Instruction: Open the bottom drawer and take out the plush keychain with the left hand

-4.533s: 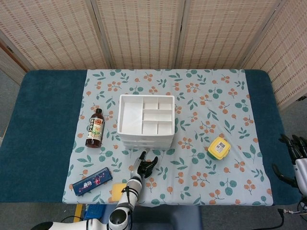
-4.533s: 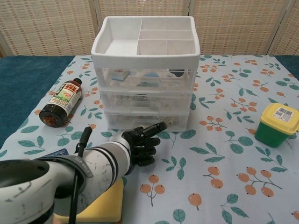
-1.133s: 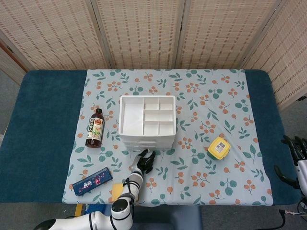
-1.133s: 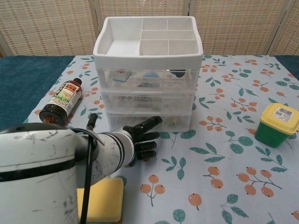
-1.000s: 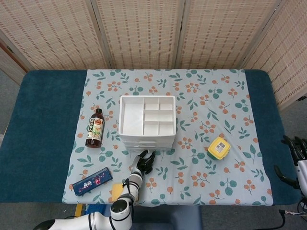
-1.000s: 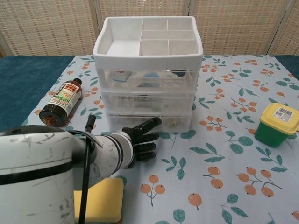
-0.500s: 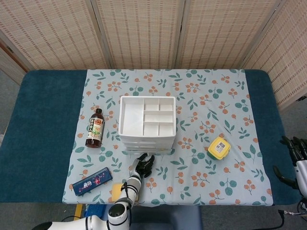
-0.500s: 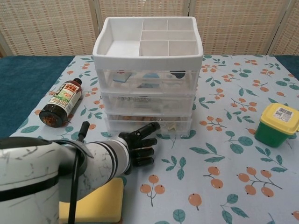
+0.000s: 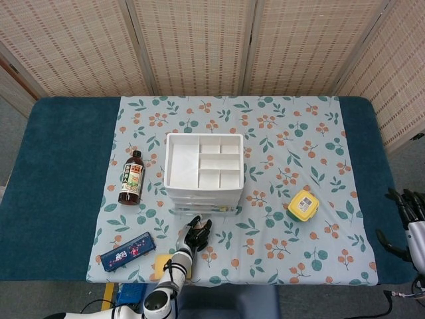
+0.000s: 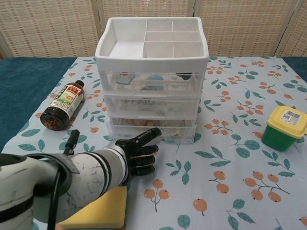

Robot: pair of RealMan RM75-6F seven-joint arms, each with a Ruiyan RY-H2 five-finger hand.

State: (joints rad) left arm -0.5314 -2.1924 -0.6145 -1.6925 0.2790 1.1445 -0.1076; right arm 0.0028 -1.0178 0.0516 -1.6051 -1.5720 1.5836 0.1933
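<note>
A white three-drawer unit [image 9: 202, 166] [image 10: 151, 52] stands mid-table, its top tray divided into compartments. The clear bottom drawer [image 10: 177, 133] sticks out a little from the stack. Brownish, blurred contents [image 10: 140, 122] show through its front; I cannot tell which is the plush keychain. My left hand [image 10: 136, 152] [image 9: 194, 234] lies right in front of it, one finger stretched onto the drawer's front lip and the others curled. My right hand [image 9: 406, 219] hangs off the table's right edge, fingers apart and holding nothing.
A dark bottle [image 10: 63, 104] [image 9: 131, 177] lies left of the unit. A yellow-lidded green box [image 10: 284, 127] [image 9: 303, 205] sits to the right. A blue case [image 9: 127, 250] and a yellow sponge [image 10: 100, 206] lie by the front edge near my left forearm.
My left hand has drawn back toward me, and the bottom drawer has slid out a little with it. The right hand stays where it was.
</note>
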